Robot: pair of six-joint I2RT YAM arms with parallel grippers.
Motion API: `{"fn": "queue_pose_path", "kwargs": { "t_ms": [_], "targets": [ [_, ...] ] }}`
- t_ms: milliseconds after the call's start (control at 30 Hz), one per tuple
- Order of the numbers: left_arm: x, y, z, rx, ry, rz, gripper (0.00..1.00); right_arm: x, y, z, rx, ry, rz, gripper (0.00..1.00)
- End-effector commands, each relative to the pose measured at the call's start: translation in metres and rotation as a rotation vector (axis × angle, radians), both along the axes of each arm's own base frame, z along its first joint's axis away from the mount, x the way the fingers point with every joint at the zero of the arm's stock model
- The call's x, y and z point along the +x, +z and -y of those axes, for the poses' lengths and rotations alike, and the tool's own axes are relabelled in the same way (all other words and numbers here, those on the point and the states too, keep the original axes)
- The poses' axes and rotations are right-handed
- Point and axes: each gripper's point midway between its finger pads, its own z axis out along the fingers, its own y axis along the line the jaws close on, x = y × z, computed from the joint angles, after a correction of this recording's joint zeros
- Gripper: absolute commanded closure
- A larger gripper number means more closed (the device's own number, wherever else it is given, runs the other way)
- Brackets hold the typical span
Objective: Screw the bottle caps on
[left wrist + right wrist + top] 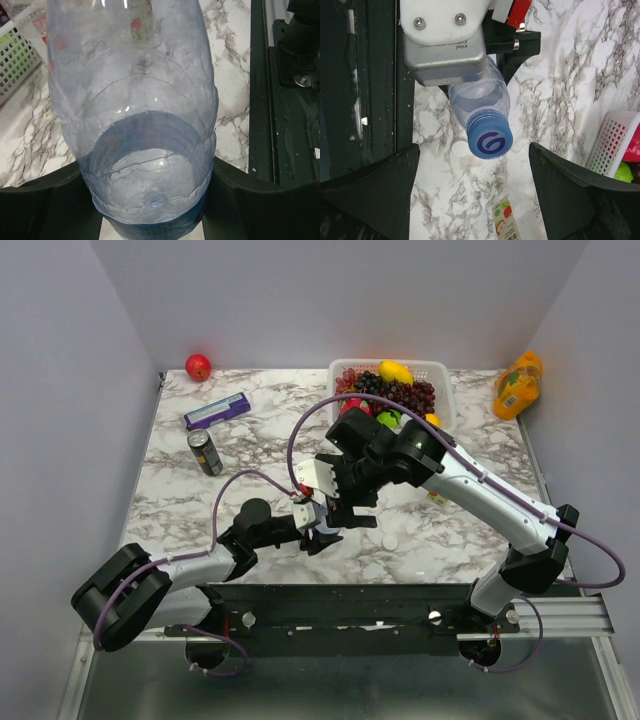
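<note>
One clear bottle (135,100) is clamped in my left pincer (152,210), near the table's (170,490) 6 o'clock edge. My right pincer (474,150) gapes apart, fingers (380,190) at 3 and 9 o'clock of its blue cap (489,141), not touching.

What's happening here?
The left gripper holds a clear bottle near the front of the table. A blue cap sits on the bottle's neck. The right gripper is open, with a finger on either side of the cap and neither touching it. A white cap lies loose on the table.
</note>
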Motion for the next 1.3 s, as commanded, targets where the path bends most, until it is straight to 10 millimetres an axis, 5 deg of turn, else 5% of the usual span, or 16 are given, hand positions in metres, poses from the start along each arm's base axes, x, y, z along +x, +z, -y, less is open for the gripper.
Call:
{"fn": "queue_pose_path", "kwargs": {
  "t_ms": [0,767,1267],
  "targets": [
    [-0.004,0.018,0.010,-0.055,-0.045,-0.011,1.00,0.006,0.005,-0.007,0.038,0.030,0.038,0.02],
    [0.025,0.025,0.004,-0.105,0.083,-0.097,1.00,-0.005,-0.007,0.006,-0.014,0.065,0.018,0.02],
    [0.025,0.030,0.000,-0.119,0.086,-0.088,1.00,-0.009,-0.021,0.020,-0.079,0.043,-0.002,0.02]
  ]
}}
